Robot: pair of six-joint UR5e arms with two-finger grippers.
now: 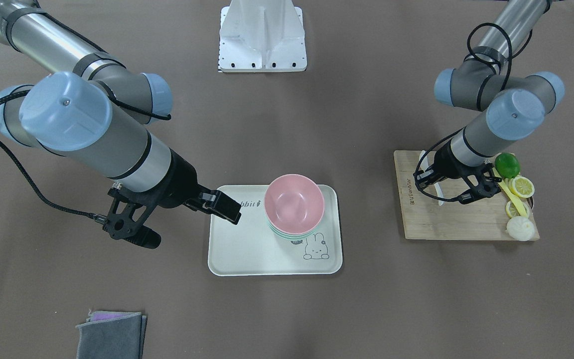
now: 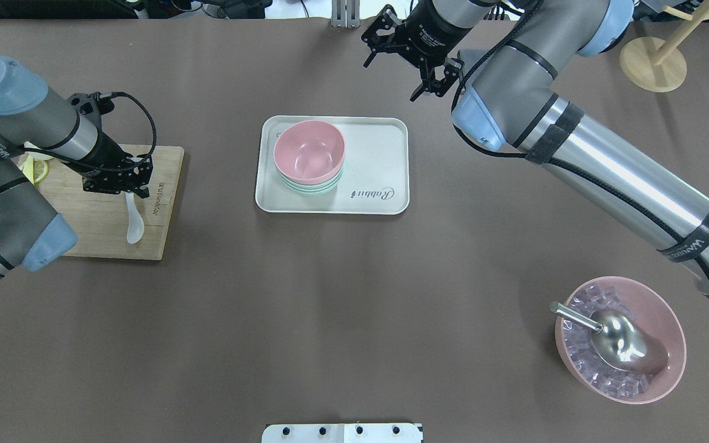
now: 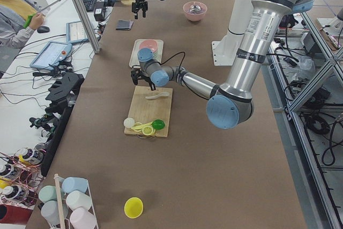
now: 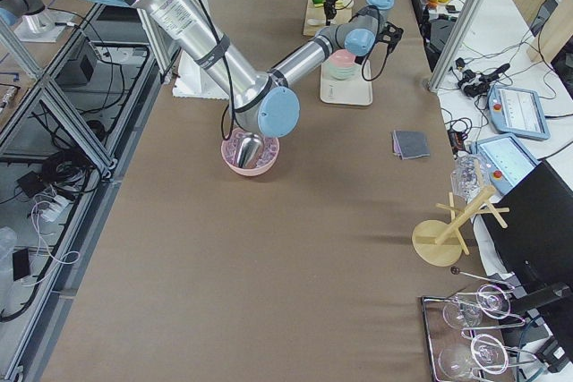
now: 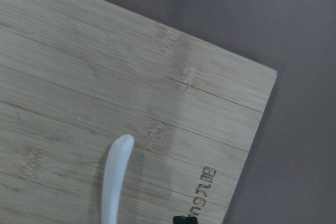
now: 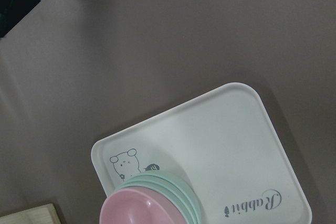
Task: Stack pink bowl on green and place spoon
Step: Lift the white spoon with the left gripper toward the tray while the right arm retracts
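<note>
The pink bowl (image 1: 294, 204) sits nested on the green bowls (image 2: 311, 186) on the cream tray (image 1: 247, 249); it also shows in the overhead view (image 2: 309, 151) and the right wrist view (image 6: 139, 208). The white spoon (image 2: 134, 224) lies on the wooden cutting board (image 2: 102, 227). My left gripper (image 1: 449, 187) is open, low over the spoon's handle (image 5: 115, 182), jaws either side of it. My right gripper (image 1: 182, 224) is open and empty, raised beside the tray's edge on the operators' side (image 2: 399, 72).
A lime (image 1: 507, 164), lemon slices (image 1: 521, 187) and a white round piece (image 1: 520, 228) lie on the board's end. A pink bowl of ice with a metal scoop (image 2: 619, 338) stands near my right side. A grey cloth (image 1: 110, 334) and a wooden stand (image 2: 653, 61) sit far off.
</note>
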